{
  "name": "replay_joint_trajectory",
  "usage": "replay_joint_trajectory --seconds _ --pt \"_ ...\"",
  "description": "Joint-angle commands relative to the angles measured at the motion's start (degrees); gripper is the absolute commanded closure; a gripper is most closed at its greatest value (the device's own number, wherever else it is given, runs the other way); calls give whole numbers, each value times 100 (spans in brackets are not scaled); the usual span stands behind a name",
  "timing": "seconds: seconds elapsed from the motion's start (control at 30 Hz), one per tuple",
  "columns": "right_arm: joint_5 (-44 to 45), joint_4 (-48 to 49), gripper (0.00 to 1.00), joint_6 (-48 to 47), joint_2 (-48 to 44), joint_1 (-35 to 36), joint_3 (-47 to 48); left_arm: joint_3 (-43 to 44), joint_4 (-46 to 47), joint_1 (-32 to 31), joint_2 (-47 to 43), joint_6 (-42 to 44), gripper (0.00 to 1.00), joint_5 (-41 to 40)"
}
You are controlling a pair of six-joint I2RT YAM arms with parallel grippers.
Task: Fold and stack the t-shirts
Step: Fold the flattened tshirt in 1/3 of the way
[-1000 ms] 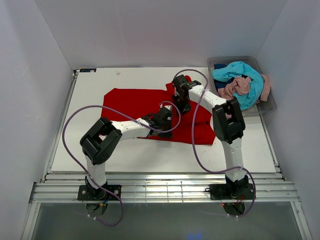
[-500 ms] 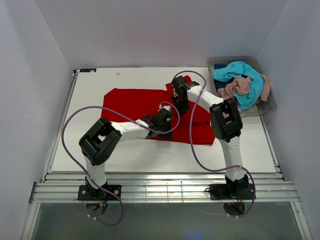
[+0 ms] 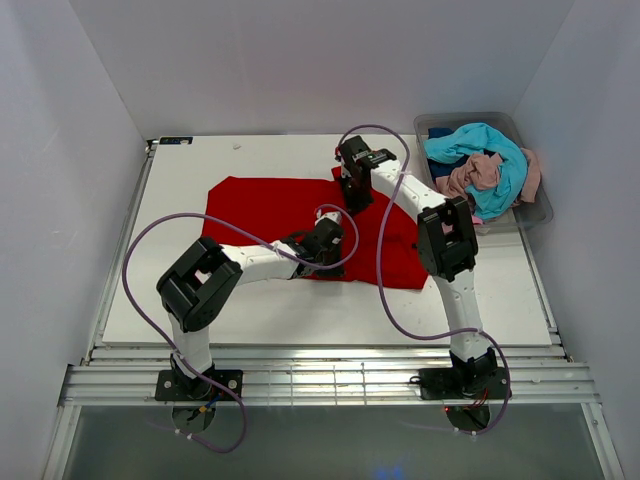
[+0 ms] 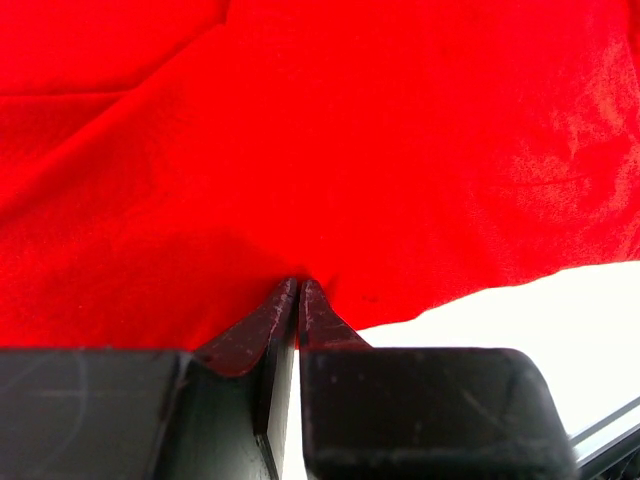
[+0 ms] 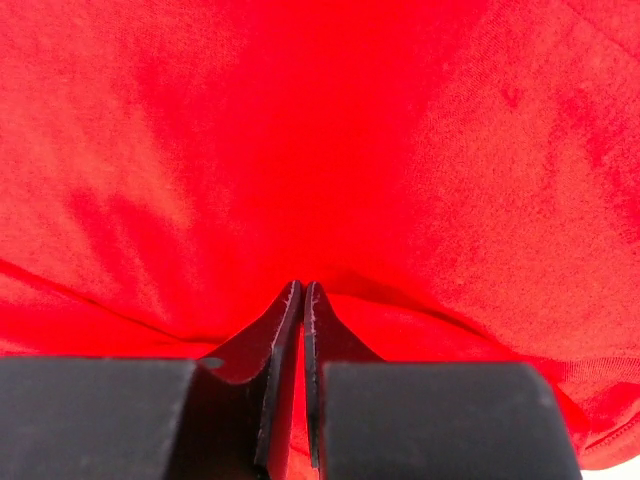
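Note:
The red t-shirt (image 3: 260, 205) lies spread on the white table (image 3: 180, 290), its right part bunched under the arms. My left gripper (image 3: 322, 243) is at the shirt's near edge; in the left wrist view its jaws (image 4: 299, 286) are shut, with the red cloth (image 4: 300, 150) puckered at the tips. My right gripper (image 3: 351, 193) is at the shirt's far right part; in the right wrist view its jaws (image 5: 302, 289) are shut on a fold of the red cloth (image 5: 320, 130). The turquoise tee (image 3: 487, 146), the dusty pink tee (image 3: 470, 176) and the dark blue tee (image 3: 438, 132) lie heaped in the bin.
The clear grey plastic bin (image 3: 538, 212) stands at the table's far right corner. White walls close in the table on three sides. Purple cables loop from both arms over the shirt.
My right gripper has moved left and a little farther back, drawing the shirt's right part with it. My left gripper has stayed at the near edge.

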Motion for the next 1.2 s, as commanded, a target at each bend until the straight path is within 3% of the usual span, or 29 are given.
replay_joint_trajectory --seconds 0.0,0.5,0.53,0.6,0.63,0.7,0.73,0.8,0.83,0.87,0.97,1.17 --pt "-9 -70 92 -73 103 -25 380 -208 -449 -114 -4 -12 83 37" --pt "-536 273 90 -125 -55 -25 -235 -270 -476 -123 49 -47 84 19" --pt "-563 256 79 -143 -55 -16 -244 -191 -484 -132 49 -39 84 11" --pt "-511 247 66 -169 -116 -25 -270 -42 -502 -141 14 23 84 -16" --pt "-441 264 50 -187 -264 -16 -279 55 -511 -176 5 58 84 -24" --pt "-143 325 37 -231 -467 -34 -244 441 -563 -228 5 163 82 -42" --pt "-46 308 21 -248 -659 -34 -209 590 -598 -272 39 190 76 -59" --pt "341 230 14 -257 -819 -121 -103 1030 -686 -316 75 225 66 -77" --pt "368 177 14 -266 -924 -165 -77 1153 -695 -343 136 225 60 -77" --pt "412 142 14 -249 -968 -314 -77 1276 -704 -360 171 225 44 -60" --pt "360 18 20 -143 -1092 -666 -217 1794 -783 -413 452 295 26 10" --pt "166 36 34 -213 -1145 -1053 -797 2551 -1073 -422 1225 462 24 63"
